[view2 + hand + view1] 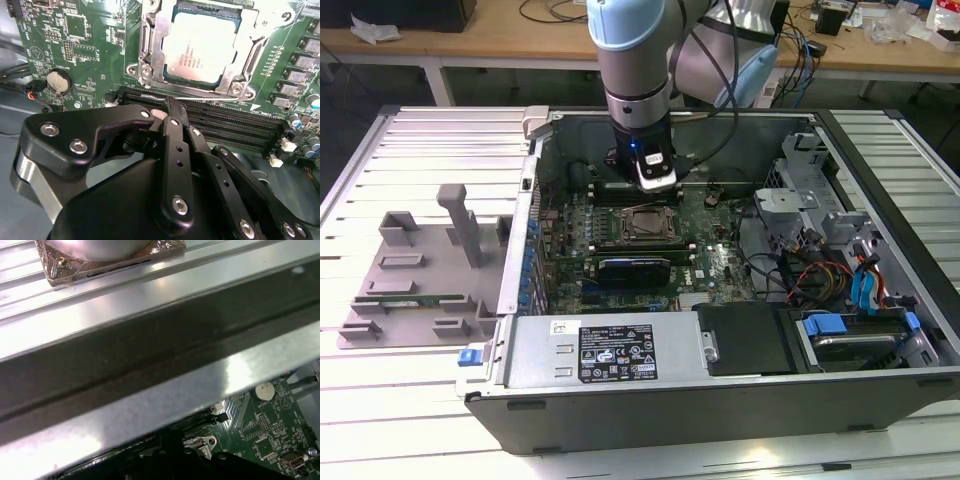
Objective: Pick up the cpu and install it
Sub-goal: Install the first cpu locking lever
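We see the chip (202,47) already seated in its socket frame (150,55) on the green board (75,45), while the gripper (170,107), fingers pressed together and holding nothing, hovers beside it; locking the frame appears to remain.

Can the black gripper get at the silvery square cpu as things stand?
Probably yes. The silvery square cpu already lies in the metal socket frame with its top uncovered, and the black gripper hangs beside it above the black memory slots.
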Robot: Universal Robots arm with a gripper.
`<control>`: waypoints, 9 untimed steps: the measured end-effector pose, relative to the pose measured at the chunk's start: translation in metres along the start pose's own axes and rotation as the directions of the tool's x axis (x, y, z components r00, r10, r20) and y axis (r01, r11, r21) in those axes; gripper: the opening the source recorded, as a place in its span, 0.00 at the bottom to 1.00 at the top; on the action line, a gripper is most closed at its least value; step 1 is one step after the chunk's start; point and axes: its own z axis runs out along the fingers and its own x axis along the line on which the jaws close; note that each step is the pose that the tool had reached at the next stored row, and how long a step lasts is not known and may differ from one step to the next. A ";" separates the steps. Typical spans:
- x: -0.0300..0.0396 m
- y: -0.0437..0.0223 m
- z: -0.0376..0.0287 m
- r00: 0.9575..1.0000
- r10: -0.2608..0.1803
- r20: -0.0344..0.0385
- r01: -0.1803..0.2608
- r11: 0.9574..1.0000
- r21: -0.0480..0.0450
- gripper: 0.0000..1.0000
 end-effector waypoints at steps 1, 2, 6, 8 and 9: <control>0.0005 -0.0003 0.0007 1.000 -0.001 0.009 0.001 1.000 -0.004 0.11; 0.0009 -0.0006 0.0013 1.000 -0.002 0.015 0.002 1.000 -0.006 0.11; 0.0041 -0.0025 0.0050 0.999 -0.005 0.037 0.006 1.000 -0.015 0.11; 0.0056 -0.0035 0.0063 0.999 -0.006 0.043 0.006 1.000 -0.017 0.11; 0.0059 -0.0038 0.0068 0.999 -0.006 0.045 0.007 1.000 -0.018 0.11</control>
